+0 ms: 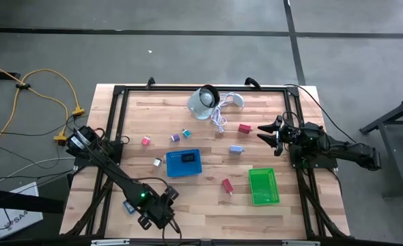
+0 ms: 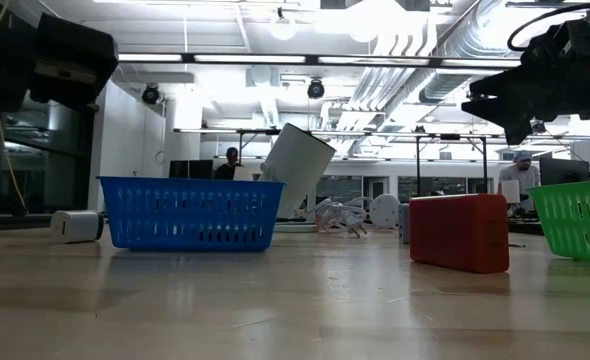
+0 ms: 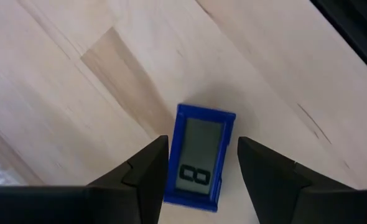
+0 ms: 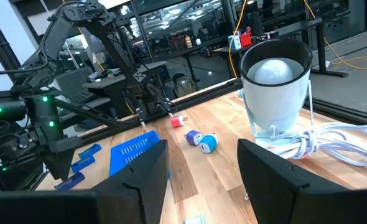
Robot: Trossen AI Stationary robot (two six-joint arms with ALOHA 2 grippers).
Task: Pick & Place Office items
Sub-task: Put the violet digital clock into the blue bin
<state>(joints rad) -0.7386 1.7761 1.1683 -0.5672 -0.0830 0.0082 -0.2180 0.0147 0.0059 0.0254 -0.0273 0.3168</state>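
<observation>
A dark blue rectangle with a grey face [image 3: 201, 158] lies flat on the wood near the table's near left corner. My left gripper [image 3: 202, 143] points steeply down over it, open, one finger on each side of its long edges, clear of it. In the high view the left gripper [image 1: 154, 215] hides that piece; another blue piece [image 1: 128, 205] lies just beside it. Red blocks [image 1: 244, 128] [image 1: 227, 184], a pale blue block [image 1: 236, 149] and small bits [image 1: 181, 135] lie scattered mid-table. My right gripper [image 1: 266, 130] waits open and level at the right side, with nothing between its fingers.
A blue mesh basket [image 1: 184, 162] with a dark piece in it stands mid-table, a green one [image 1: 263, 186] to its right. The white round device [image 1: 203, 101] with its cable sits at the far edge. A dark frame [image 1: 113, 123] rims the table.
</observation>
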